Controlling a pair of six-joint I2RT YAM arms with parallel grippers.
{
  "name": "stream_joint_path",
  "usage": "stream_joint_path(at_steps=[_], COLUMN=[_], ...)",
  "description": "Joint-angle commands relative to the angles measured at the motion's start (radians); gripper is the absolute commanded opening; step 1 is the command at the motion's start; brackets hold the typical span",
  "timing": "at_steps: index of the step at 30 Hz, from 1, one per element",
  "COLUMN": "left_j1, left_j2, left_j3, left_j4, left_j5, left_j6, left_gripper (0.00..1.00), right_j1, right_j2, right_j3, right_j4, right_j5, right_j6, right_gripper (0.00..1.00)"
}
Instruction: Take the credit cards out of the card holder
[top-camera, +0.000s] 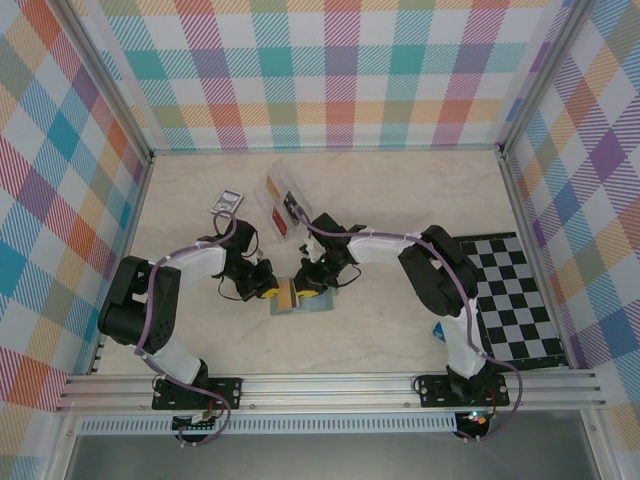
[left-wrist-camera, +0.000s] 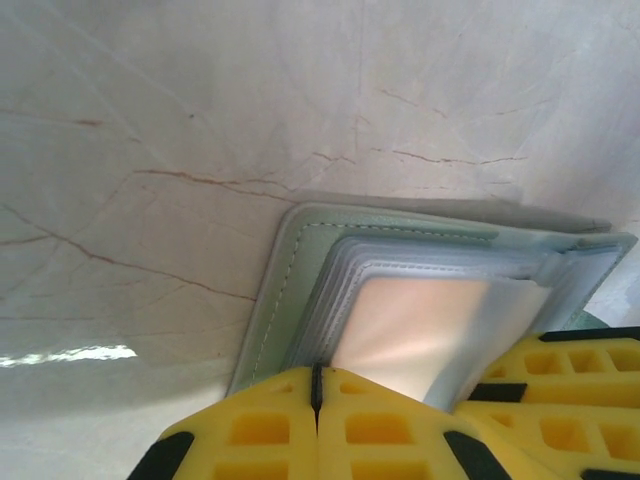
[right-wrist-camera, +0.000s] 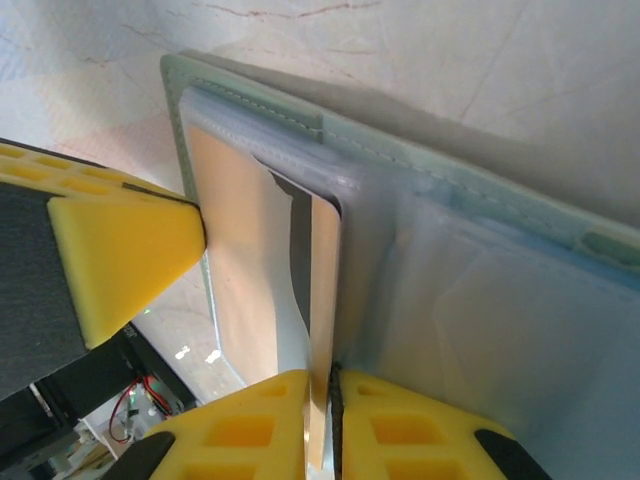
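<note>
Top external, entry one: the card holder (top-camera: 299, 299) lies open on the table (top-camera: 400, 200). It is nearer the table's near edge than its far one, about midway between the left and right edges. We find the left gripper (top-camera: 263, 287) at the holder's left side and the right gripper (top-camera: 313, 286) over it, both low.

Entry two, left fingers: pressed together, with the tip against the holder's outer edge (we cannot tell whether any sleeve is caught between them). We read this as a bracing hold.

Entry three, right fingers: closing on the near end of a tan credit card (right-wrist-camera: 324, 300), which sticks out of its clear sleeve (right-wrist-camera: 470, 330).

Step in hand, as we judge it: extraction of one card. The grip is still being made and the card is not yet free.

Next move calls for a straight pull along the sleeve's opening, with the holder pinned so it does not drag along. The card can then be set down on bare table beside the holder.
</note>
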Motion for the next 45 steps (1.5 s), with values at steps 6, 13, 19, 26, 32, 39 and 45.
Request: stream_joint_path(at_steps=[6,13,19,26,32,39,45], left_j1=[0.0,0.0,0.0,0.0,-0.017,-0.055,-0.057], left_j2=[0.006,0.006,0.003,-0.057,-0.095,-0.029,0.012], left_j3=[-0.001,0.006,0.018,0.058,0.057,0.056,0.054], left_j4=[-0.054,-0.06,-0.072,-0.093,-0.014,0.026,-0.027], left_j5=[-0.054,-0.051,-0.062,-0.048,0.047,0.049,-0.036], left_j6=[0.016,0.019,0.024,0.03,-0.003,-0.024,-0.012], left_gripper=[0.05,0.06,0.05,0.06,0.07,0.07,0.06], right_j1=[-0.016,-0.018,-0.018,-0.018,-0.018,-0.018,-0.018], right_j2=[-0.071,-0.069,-0.069,-0.068,-0.057,-0.049,-0.048], right_j3=[-0.037,-0.034,-0.028,-0.034,-0.022,-0.019,-0.025], right_j4=[0.111,0.065,-0.036,-0.054,-0.058,-0.053,-0.022], right_j5=[-0.053,0.015,0.124,0.134,0.131,0.125,0.088], right_j6=[0.035,0.023,-0.009,-0.017,-0.017,-0.005,0.005], right_gripper=[0.08,0.05,0.04,0.04,0.05,0.09,0.2])
